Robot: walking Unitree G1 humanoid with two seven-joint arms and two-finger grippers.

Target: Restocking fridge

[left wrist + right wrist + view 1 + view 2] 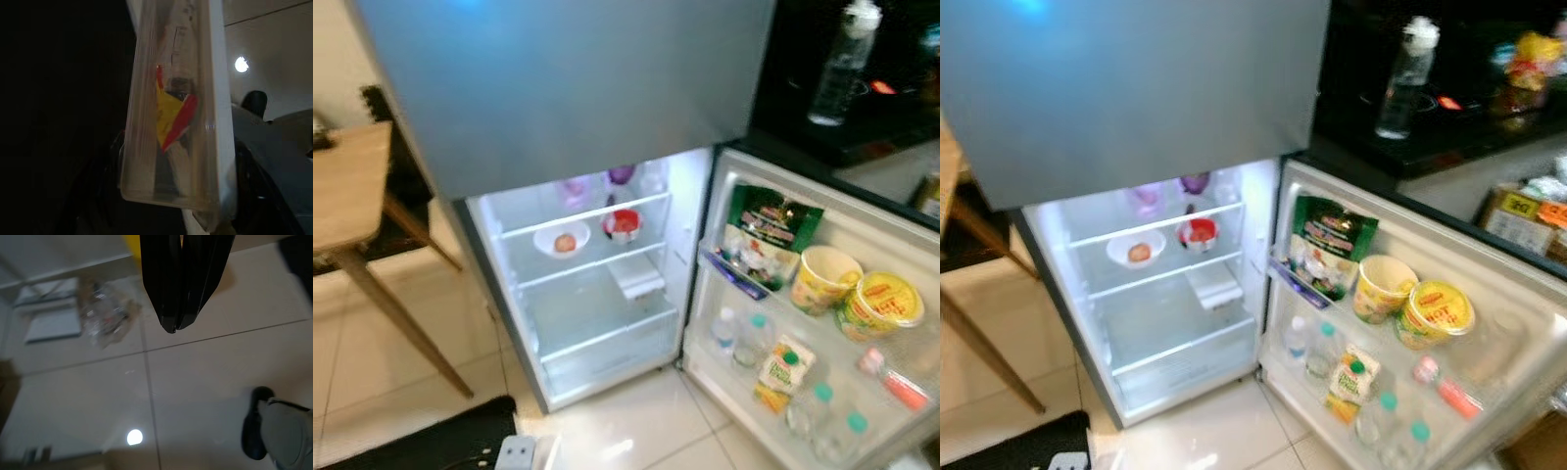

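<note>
Pale floor tiles [636, 421] spread before the fridge [597, 294], whose lower door [822, 323] stood swung wide to the robot's right while the grey upper door [558, 78] stayed shut above. Inside the lit compartment, a white bowl [561, 239] holding something reddish sat on a glass shelf beside a red-rimmed cup [623, 225], and a small white tray [638, 279] lay on the shelf below. Door racks carried a green bag [766, 235], a yellow paper cup [822, 278], a yellow lidded tub [881, 302], a small carton [781, 370] and several capped bottles [744, 338]. A wooden table [347, 186] stood at the left, and a clear water bottle [842, 64] stood on the dark counter [862, 108] at the right.

At the left wrist, a clear plastic container [171, 107] with yellow and red contents was gripped by the left gripper [190, 205], its dark fingers [249, 171] around the container's near end.

The right gripper [173, 325] hung over the tiles, its 2 fingers pressed together and holding nothing, near a crumpled clear wrapper [105, 313] on the floor.
</note>
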